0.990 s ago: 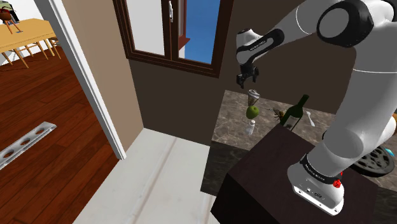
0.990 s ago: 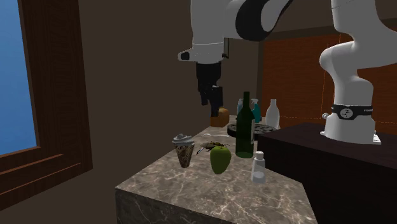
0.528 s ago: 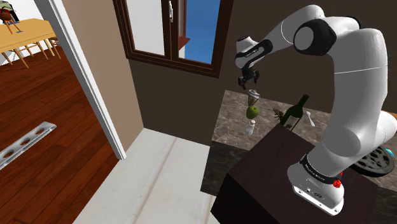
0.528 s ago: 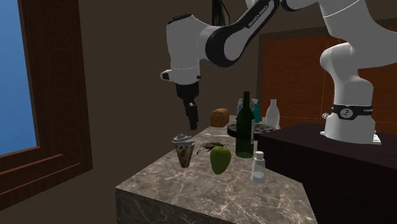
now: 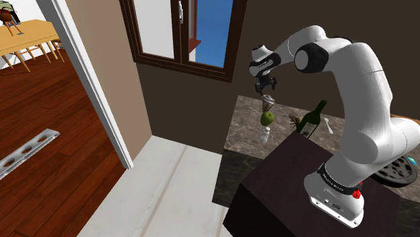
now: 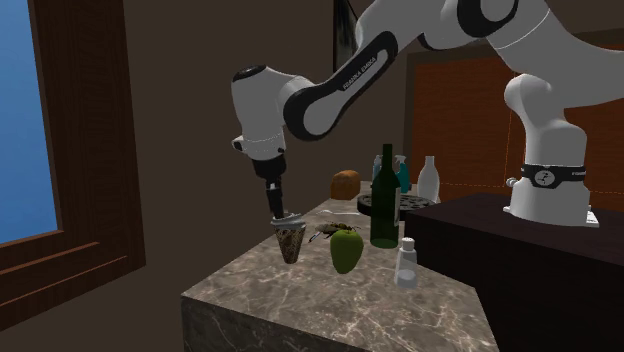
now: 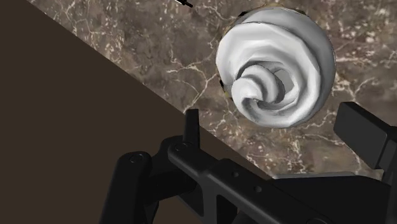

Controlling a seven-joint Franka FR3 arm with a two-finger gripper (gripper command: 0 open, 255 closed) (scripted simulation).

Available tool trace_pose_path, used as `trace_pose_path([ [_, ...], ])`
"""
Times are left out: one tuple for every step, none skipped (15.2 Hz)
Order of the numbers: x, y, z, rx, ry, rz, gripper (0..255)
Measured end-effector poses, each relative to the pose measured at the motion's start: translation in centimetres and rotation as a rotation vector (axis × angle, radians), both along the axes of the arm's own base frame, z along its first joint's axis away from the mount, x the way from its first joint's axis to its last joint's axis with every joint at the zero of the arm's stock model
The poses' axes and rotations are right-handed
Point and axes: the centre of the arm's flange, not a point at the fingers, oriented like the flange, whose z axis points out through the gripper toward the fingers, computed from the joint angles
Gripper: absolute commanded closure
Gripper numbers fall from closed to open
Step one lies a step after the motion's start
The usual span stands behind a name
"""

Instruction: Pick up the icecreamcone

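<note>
Cone (image 6: 290,238) stands upright on the tabletop (image 6: 300,295), just beside a green fruit (image 6: 346,250). Over the last second my end effector (image 6: 277,208) has swung across and dropped to just above the white swirl, fingers spread as far as I can judge, so closing on it looks next. Bottle (image 6: 384,200) and small bottle (image 6: 406,262): I can't tell the contents.

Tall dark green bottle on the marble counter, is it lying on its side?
No, the tall dark green bottle stands upright on the marble counter, just behind the green fruit.
</note>
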Motion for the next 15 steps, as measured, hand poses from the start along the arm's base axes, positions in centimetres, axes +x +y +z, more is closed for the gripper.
trace_pose_path([
  [0.1,-0.3,-0.4,-0.003,0.001,-0.004,0],
  [0.3,-0.4,-1.0,-0.004,0.001,-0.005,0],
  [0.5,-0.5,-1.6,-0.004,0.001,-0.006,0],
  [0.4,-0.4,-2.1,-0.005,0.001,-0.007,0],
  [0.3,-0.5,-2.6,-0.005,0.001,-0.006,0],
  [0.3,-0.5,-3.1,-0.005,0.001,-0.007,0],
  [0.3,-0.5,-3.9,-0.005,0.001,-0.007,0],
  [0.3,-0.4,-4.2,-0.005,0.002,-0.007,0],
  [0.3,-0.5,-4.4,-0.005,0.002,-0.007,255],
  [0.4,-0.5,-4.4,-0.006,0.001,-0.007,255],
  [0.4,-0.5,-4.4,-0.006,0.0,-0.006,255],
  [0.4,-0.5,-4.3,-0.006,-0.001,-0.006,255],
  [0.4,-0.5,-4.3,-0.007,-0.001,-0.006,255],
  [0.5,-0.5,-4.4,-0.007,-0.001,-0.006,255],
  [0.5,-0.5,-4.3,-0.007,-0.002,-0.006,255],
])
